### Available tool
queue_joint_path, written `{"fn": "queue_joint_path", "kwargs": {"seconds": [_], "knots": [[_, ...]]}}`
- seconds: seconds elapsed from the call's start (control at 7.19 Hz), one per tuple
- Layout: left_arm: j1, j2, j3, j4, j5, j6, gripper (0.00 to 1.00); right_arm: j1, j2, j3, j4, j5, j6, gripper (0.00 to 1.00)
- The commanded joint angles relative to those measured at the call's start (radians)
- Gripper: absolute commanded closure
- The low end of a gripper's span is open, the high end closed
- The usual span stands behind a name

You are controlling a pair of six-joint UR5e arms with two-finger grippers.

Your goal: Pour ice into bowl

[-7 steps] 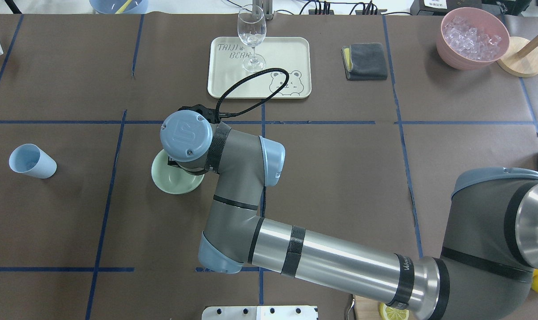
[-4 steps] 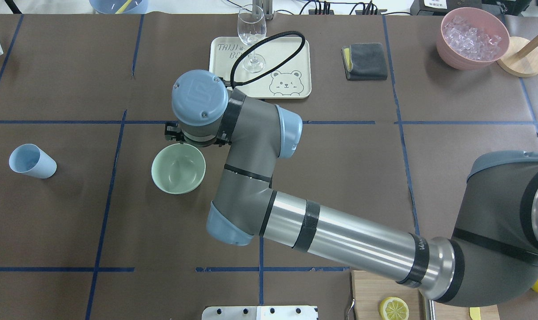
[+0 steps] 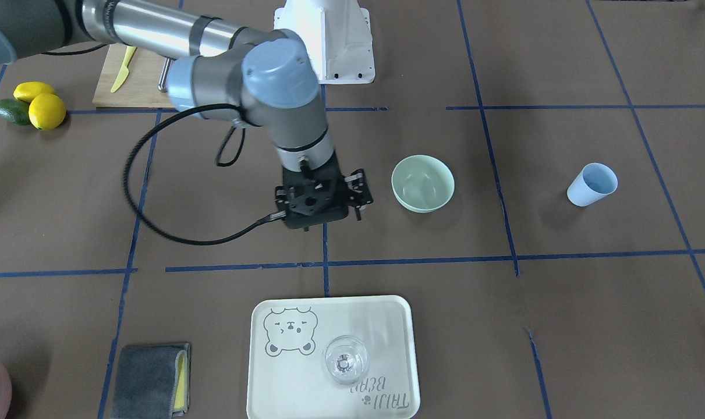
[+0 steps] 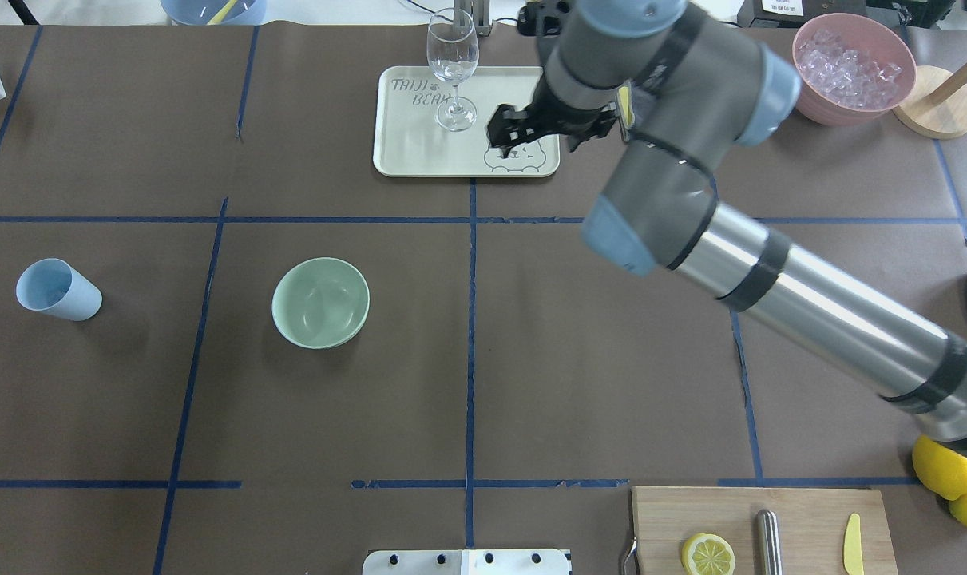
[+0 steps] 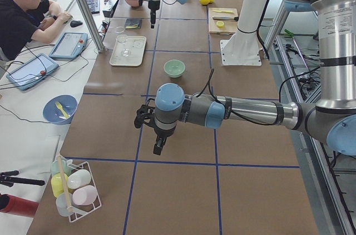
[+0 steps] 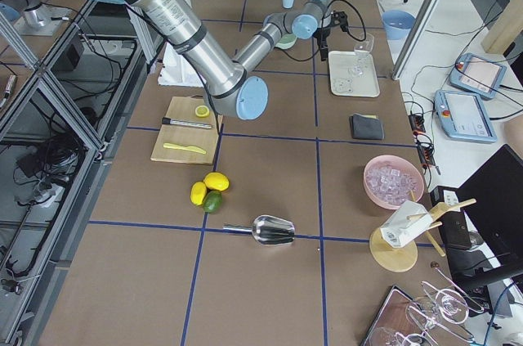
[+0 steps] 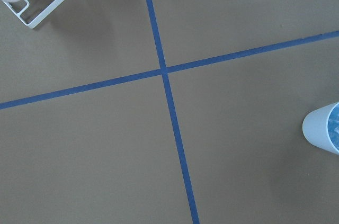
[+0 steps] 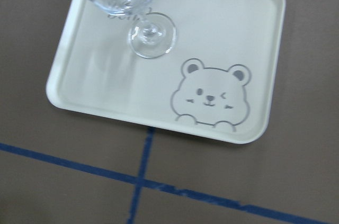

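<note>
Fetching the ice: this is the step I judge to be in hand, since the mint-green bowl [image 4: 320,302] stands empty on the bench [image 4: 595,335], left of its middle.
Ice: the ice [image 4: 849,62] lies heaped in the pink bowl [image 4: 810,104] at the far right corner, well apart from the mint-green bowl.
Right fingers: my right fingers [image 4: 509,134] hang high over the tray [image 4: 407,144], near the wine glass [image 4: 452,56]. They are spread wide.
Left fingers: my left fingers [image 5: 159,145] hover over bare bench with the blue cup [image 4: 56,289] near. Only the side view shows them, so I cannot tell their state.
Blue cup: its inside looks mottled from my left wrist, and I cannot tell whether that is ice.
Next move: it calls for pinching whichever vessel carries the ice, lifting it level, and bringing it above the mint-green bowl. It should then be tipped slowly so the cubes drop inside the rim.
</note>
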Motion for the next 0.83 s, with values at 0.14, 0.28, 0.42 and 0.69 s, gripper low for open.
{"fn": "queue_joint_path", "kwargs": {"seconds": [0.14, 0.28, 0.42, 0.69], "knots": [[0.000, -0.055, 0.017, -0.118, -0.003, -0.005, 0.00, 0.341, -0.299, 0.097, -0.070, 0.206, -0.642, 0.00], [0.000, -0.057, 0.017, -0.191, -0.003, -0.007, 0.00, 0.415, -0.386, 0.091, -0.073, 0.206, -0.822, 0.00], [0.001, -0.057, 0.038, -0.298, -0.003, -0.004, 0.00, 0.489, -0.466, 0.091, -0.079, 0.206, -0.932, 0.00], [0.001, -0.058, 0.098, -0.620, -0.014, -0.004, 0.00, 0.635, -0.635, 0.091, -0.071, 0.233, -1.080, 0.00]]}}
